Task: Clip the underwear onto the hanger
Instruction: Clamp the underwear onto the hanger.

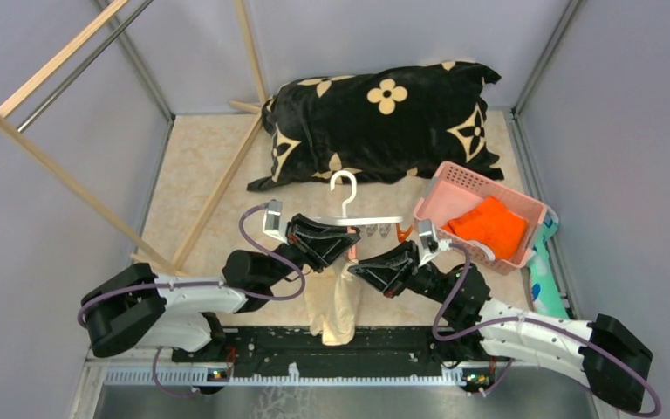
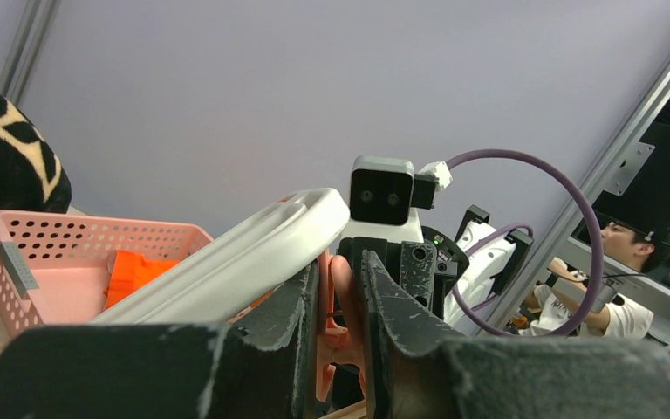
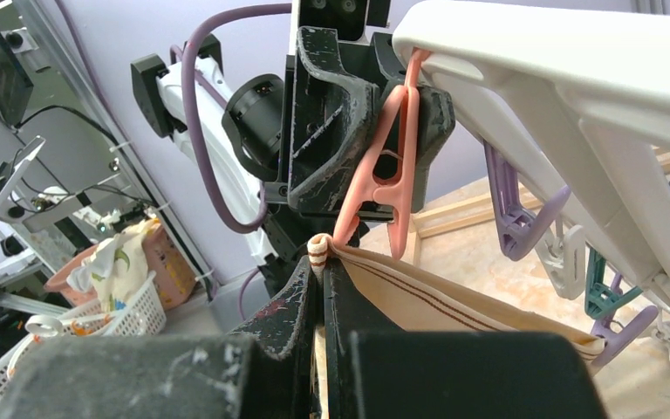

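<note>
In the middle of the overhead view the left gripper [image 1: 343,245] squeezes a pink clip [image 3: 399,188] hanging from the hanger [image 1: 359,220]. Just below it the right gripper [image 3: 321,262] pinches the waistband of the underwear [image 1: 331,301], and the rest dangles. I'd lift the hem squarely into the clip's mouth before letting go. Clear and orange clips [image 3: 510,209] crowd the right side, and the basket [image 1: 443,194] sits near.

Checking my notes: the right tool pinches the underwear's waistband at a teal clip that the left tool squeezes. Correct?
No: the clip is pink, not teal, per the right wrist view. The right tool pinches the underwear at it; the left tool squeezes it.
</note>
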